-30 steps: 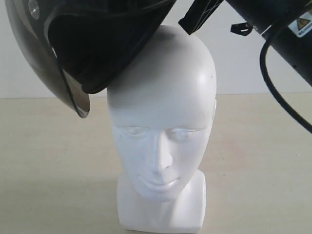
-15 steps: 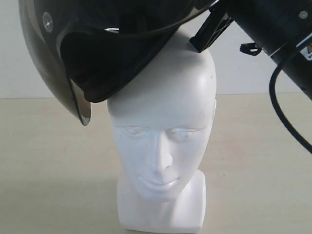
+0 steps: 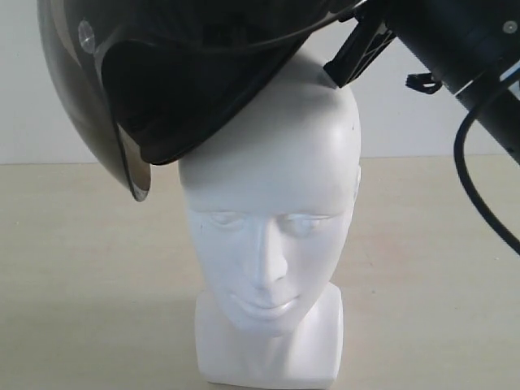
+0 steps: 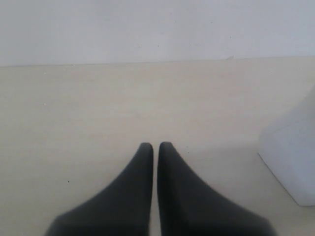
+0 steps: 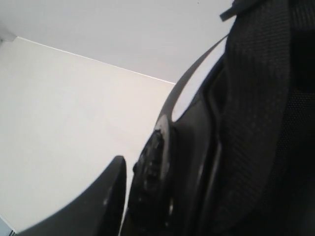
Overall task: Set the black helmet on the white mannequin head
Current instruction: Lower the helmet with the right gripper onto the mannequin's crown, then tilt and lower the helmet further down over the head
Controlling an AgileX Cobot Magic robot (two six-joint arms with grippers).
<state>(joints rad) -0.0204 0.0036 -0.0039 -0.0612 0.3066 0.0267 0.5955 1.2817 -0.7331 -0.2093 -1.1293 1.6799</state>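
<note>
Below the right pincer point(image 3: 355, 55), white mannequin head point(image 3: 268, 203): upright on its blocky neck base point(image 3: 268, 349); face turned to the exterior camera, eyes closed; crown partly covered; brow, nose and lips bare
table point(image 3: 81, 276): pale wood grain; under the head, spreading out far below the right pincer
left pincer point(image 4: 155, 147): low over the table; two dark fingers point(image 4: 133, 196) side by side with only a hairline slit between; closed on nothing; white corner of the neck base just off to one side of the tips, not touching
black helmet point(image 3: 187, 89): up in the air, hanging from the right pincer by its rim; tilted, opening down toward the head; lower edge across the crown on the side away from that pincer; touching the head or not, cannot tell; not seated
visor point(image 3: 81, 106): smoky, translucent; at the helmet's far end from the right pincer, dipping lowest beside the forehead
right pincer: clamped on the helmet's rim just above the crown; one finger outside the shell, the other hidden behind padded lining point(image 5: 256, 98)
cable point(image 3: 467, 171): black loop hanging from the arm point(image 3: 455, 41) behind the right pincer
wall point(image 3: 406, 122): plain white; farthest back, beyond the right pincer
</note>
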